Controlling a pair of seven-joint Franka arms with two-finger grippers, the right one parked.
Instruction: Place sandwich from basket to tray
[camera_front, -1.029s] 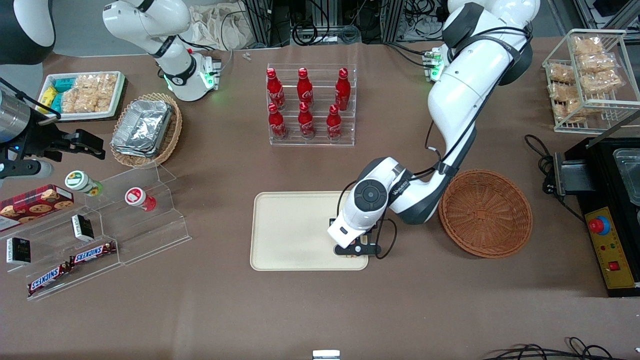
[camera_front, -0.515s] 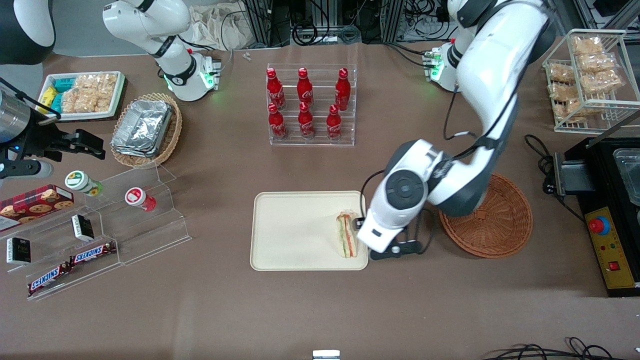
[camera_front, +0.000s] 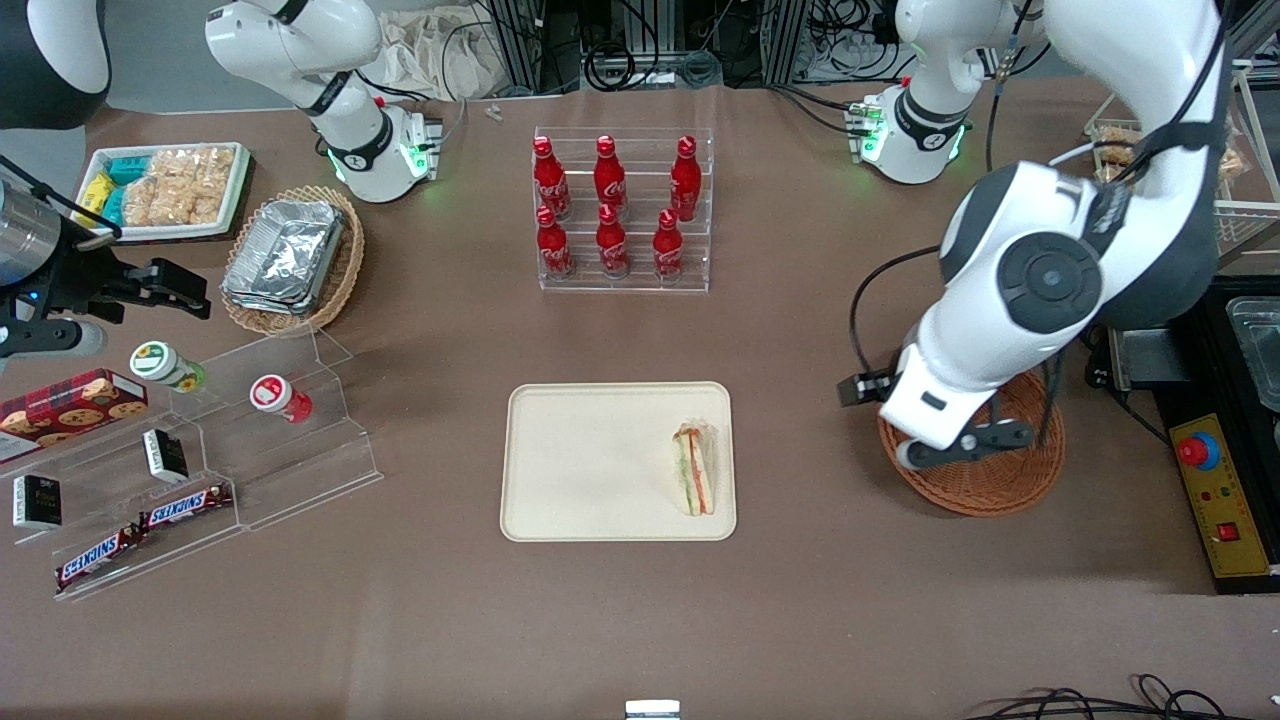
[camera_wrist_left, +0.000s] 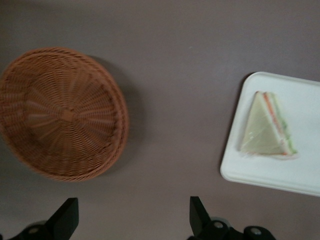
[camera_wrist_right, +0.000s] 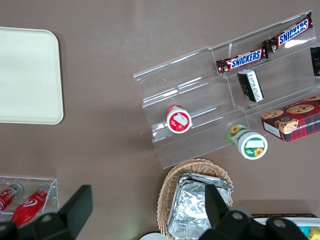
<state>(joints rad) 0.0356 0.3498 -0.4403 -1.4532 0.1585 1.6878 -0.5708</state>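
Observation:
The wrapped sandwich lies on the cream tray, near the tray's end toward the basket. It also shows in the left wrist view on the tray. The reddish-brown basket is empty and partly covered by the left arm's wrist. In the left wrist view the basket shows almost whole. My left gripper is open and empty, held high over the bare table between basket and tray.
A clear rack of red cola bottles stands farther from the camera than the tray. A clear stepped stand with snacks, an oval basket of foil containers and a white snack tray lie toward the parked arm's end. A black machine stands beside the basket.
One second ago the gripper was low over the tray's end. It has left the sandwich on the tray, risen and swung away to the basket's side.

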